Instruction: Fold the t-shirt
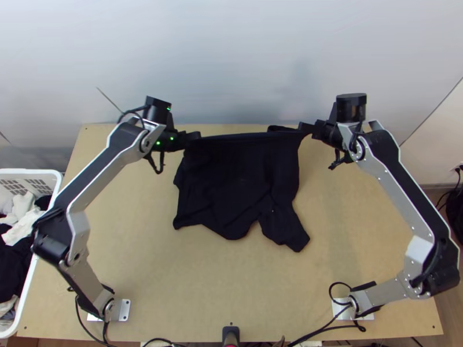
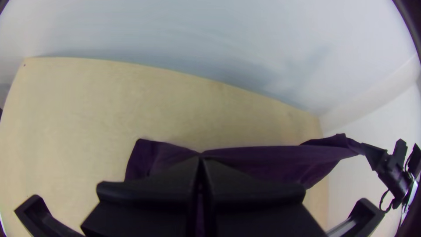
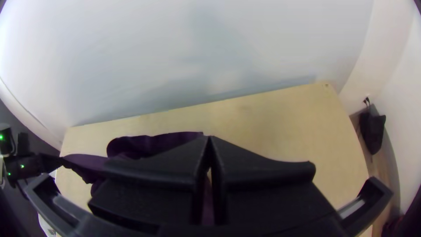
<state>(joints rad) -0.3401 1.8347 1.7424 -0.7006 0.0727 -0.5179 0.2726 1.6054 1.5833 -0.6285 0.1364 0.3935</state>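
I pinch the t-shirt (image 1: 237, 185) taut, left claw (image 1: 195, 136) to right claw (image 1: 305, 128); its slack lies toward the worktop's near edge (image 1: 197, 332).

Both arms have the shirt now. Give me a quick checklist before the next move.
1. Left gripper shut on the dark cloth t-shirt: ok.
2. Right gripper shut on it: ok.
3. Edge between the grippers pulled straight: ok, nearly level in the top view.
4. Opposite edge even: not ok, it is ragged and wavy.
5. Shirt away from the white plastic basket: ok.
6. Shoulders or hem held: cannot tell.
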